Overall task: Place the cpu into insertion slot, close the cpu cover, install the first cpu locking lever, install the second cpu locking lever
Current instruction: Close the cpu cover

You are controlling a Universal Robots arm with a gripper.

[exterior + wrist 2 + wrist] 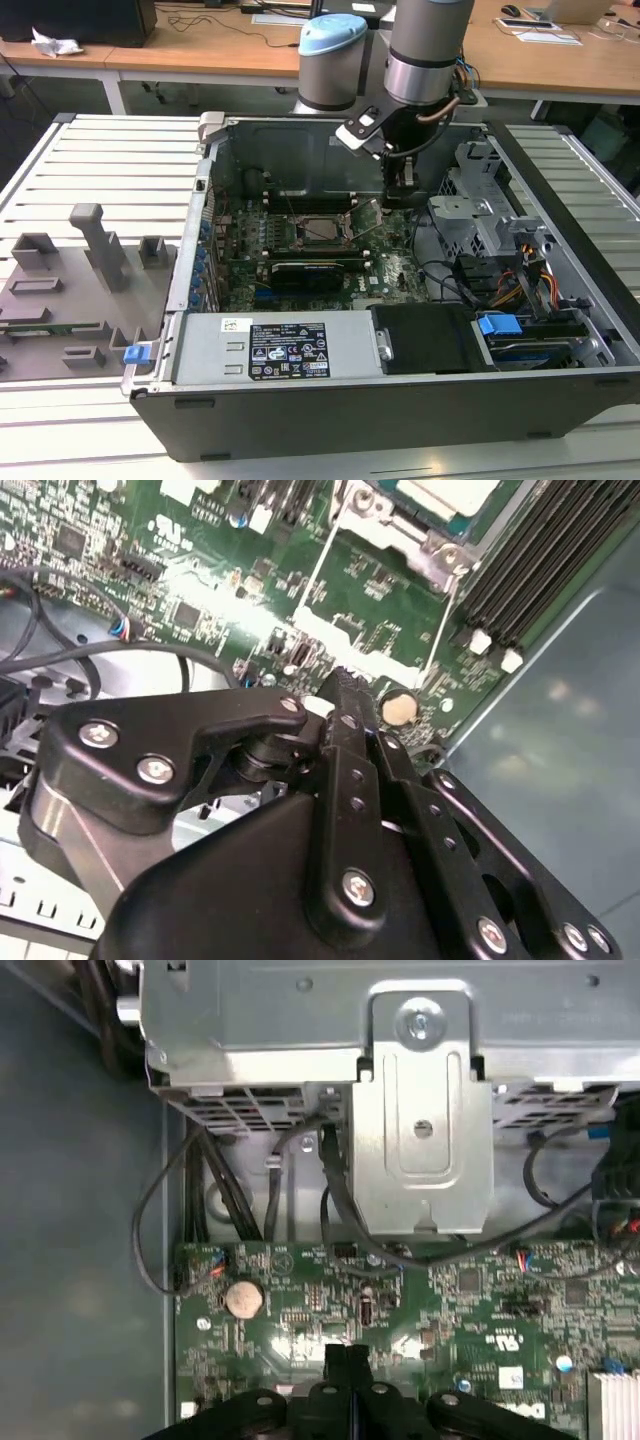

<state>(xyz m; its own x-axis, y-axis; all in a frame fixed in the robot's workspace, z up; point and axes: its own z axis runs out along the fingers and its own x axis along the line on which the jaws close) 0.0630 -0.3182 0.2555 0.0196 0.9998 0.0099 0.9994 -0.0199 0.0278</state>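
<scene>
In the exterior view, the gripper [403,196] hangs inside the open computer case [200,250], low over the green circuit board [395,270]. It is just to the exterior view's right of the insertion slot [296,230]. The cpu [323,229] lies in that slot, its pale top showing. The cpu cover [367,214] is between the slot and the gripper. A power supply box [290,350] runs along the case's near wall. Grey holders [100,250] sit on the slatted table [100,150] beside the case.

In the second wrist view, the gripper [343,680] has its black fingers [345,740] pressed together with nothing between them. Their tip is near a coin battery [400,708] on the board. Beyond them a corner of the slot shows the cpu [440,492] in its socket. Whether the cover lies down over the chip, I cannot tell for sure. The cover's thin frame slants across the board, and black memory slots [530,565] lie beside the socket.

In the first wrist view, the closed gripper [346,1352] points at the board. The coin battery [245,1300] is close by, and a metal drive cage [420,1130] with black cables [335,1200] lies beyond.
</scene>
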